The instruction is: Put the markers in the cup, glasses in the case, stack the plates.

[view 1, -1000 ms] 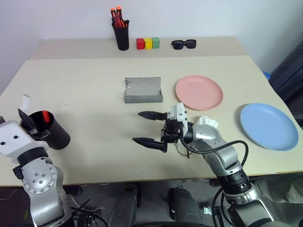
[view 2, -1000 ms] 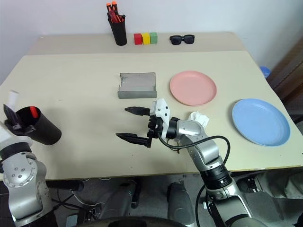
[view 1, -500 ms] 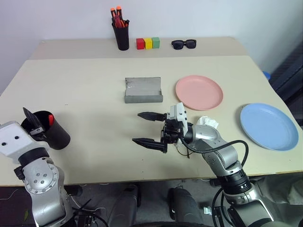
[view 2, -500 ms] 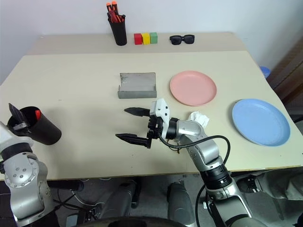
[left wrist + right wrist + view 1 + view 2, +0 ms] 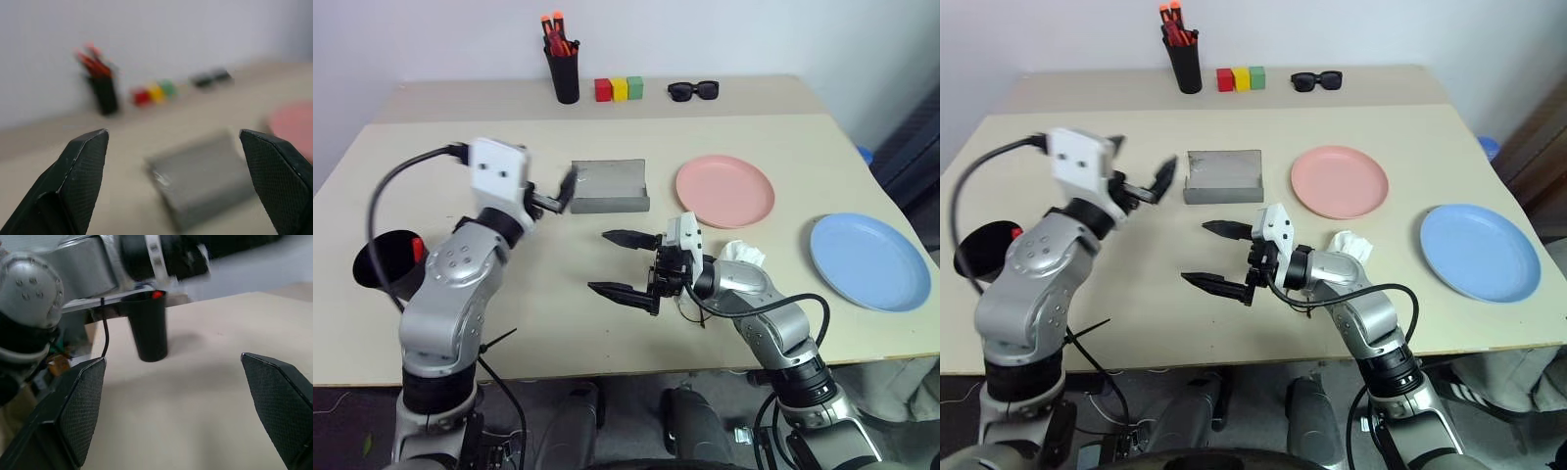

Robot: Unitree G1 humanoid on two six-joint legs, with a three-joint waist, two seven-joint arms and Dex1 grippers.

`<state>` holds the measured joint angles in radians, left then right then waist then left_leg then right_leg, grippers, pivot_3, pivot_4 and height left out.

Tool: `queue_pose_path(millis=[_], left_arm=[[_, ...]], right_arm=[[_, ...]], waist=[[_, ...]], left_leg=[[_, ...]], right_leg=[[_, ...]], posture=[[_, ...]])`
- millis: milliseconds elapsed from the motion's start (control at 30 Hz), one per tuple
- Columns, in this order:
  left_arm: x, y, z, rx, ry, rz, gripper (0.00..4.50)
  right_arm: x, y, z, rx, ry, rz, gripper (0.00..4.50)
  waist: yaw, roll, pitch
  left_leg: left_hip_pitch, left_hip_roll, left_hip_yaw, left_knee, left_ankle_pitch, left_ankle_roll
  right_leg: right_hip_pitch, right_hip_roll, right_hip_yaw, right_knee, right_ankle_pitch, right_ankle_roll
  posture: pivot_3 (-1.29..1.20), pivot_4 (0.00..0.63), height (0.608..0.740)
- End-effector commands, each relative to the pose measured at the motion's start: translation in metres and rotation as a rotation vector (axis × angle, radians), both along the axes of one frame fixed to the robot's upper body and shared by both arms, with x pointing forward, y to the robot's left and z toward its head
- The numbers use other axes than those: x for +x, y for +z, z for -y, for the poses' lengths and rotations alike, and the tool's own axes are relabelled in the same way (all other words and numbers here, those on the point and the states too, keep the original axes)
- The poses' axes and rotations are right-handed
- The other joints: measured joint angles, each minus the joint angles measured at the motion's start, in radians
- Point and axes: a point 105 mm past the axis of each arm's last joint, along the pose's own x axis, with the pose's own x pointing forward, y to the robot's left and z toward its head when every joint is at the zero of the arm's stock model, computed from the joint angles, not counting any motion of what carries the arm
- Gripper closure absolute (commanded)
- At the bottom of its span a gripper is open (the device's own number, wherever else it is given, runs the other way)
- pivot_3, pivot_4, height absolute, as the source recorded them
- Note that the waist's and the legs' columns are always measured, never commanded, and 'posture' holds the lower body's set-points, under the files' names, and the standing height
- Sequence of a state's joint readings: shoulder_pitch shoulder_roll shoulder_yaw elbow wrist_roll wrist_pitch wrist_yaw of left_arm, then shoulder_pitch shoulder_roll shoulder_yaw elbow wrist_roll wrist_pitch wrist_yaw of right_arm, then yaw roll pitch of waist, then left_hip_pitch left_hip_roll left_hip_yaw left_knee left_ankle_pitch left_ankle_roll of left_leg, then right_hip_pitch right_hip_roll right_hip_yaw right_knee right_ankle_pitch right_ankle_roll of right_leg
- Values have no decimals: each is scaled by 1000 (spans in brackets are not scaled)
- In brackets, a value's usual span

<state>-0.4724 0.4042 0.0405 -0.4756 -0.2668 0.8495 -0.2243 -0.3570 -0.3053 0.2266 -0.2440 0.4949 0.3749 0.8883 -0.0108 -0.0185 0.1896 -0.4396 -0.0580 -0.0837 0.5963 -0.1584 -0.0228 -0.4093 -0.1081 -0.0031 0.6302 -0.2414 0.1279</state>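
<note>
Left claw (image 5: 560,194): jaws wide, empty, case (image 5: 609,186) just ahead of its tips; cup (image 5: 389,266) with a red-capped marker (image 5: 417,249) well behind it. Right claw (image 5: 619,264): jaws wide, empty, that same cup beyond. Risk: a low approach shoves the case across the worktop (image 5: 489,157).

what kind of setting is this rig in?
Likely a lab test bench: a bare beige table against a plain wall, staged with props such as coloured blocks, a pen holder and plastic plates.
</note>
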Motion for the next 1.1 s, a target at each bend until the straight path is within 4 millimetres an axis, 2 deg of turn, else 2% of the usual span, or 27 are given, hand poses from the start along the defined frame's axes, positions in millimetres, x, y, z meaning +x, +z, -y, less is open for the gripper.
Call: queue_pose_path(millis=[33, 167, 367, 667, 767, 1000, 1100], left_arm=[[27, -19, 1, 69, -28, -177, 29], [60, -26, 18, 113, -154, -286, 29], [86, -32, 31, 203, -282, -340, 29], [95, -50, 41, 344, -448, -427, 29], [94, -50, 47, 347, -503, -425, 822], [91, -56, 49, 381, -561, -419, 4317], [90, -59, 47, 402, -568, -410, 4439]], right_arm=[[-2, 15, 3, 14, -28, 56, 0], [5, 20, 20, -12, -112, 56, 0], [7, 25, 53, -55, -224, 56, 0], [-18, 13, 86, -134, -308, 13, 0], [-15, 7, 97, -166, -383, 21, 0], [0, -1, 120, -233, -515, 49, 0], [3, 0, 126, -244, -532, 58, 0]], waist=[[-5, 0, 0], [2, 0, 1], [1, 0, 1], [1, -1, 1], [2, -1, 1], [2, -1, 1], [2, -1, 1]], left_leg=[[0, 1, -1, 0, 0, 0], [0, 2, 0, 0, 0, 0], [-2, 1, 0, 0, 0, 0], [-3, 1, 1, 0, 0, 0], [-3, 2, 1, 0, 0, 1], [-3, 1, 1, 1, 0, 1], [-3, 1, 1, 1, 0, 1]], right_leg=[[0, 2, 0, 0, 0, 0], [-1, 3, 0, -1, 0, -1], [-1, 1, 0, -2, 0, 0], [-2, -1, 0, -3, 0, 0], [-2, -1, 0, -3, 0, 0], [-1, -4, 0, -2, 0, 1], [-1, -4, -1, -2, 0, 1]], posture=[[0, 150, 740], [0, 150, 740], [0, 150, 740], [0, 150, 740], [0, 150, 740], [0, 150, 740], [0, 150, 740]])
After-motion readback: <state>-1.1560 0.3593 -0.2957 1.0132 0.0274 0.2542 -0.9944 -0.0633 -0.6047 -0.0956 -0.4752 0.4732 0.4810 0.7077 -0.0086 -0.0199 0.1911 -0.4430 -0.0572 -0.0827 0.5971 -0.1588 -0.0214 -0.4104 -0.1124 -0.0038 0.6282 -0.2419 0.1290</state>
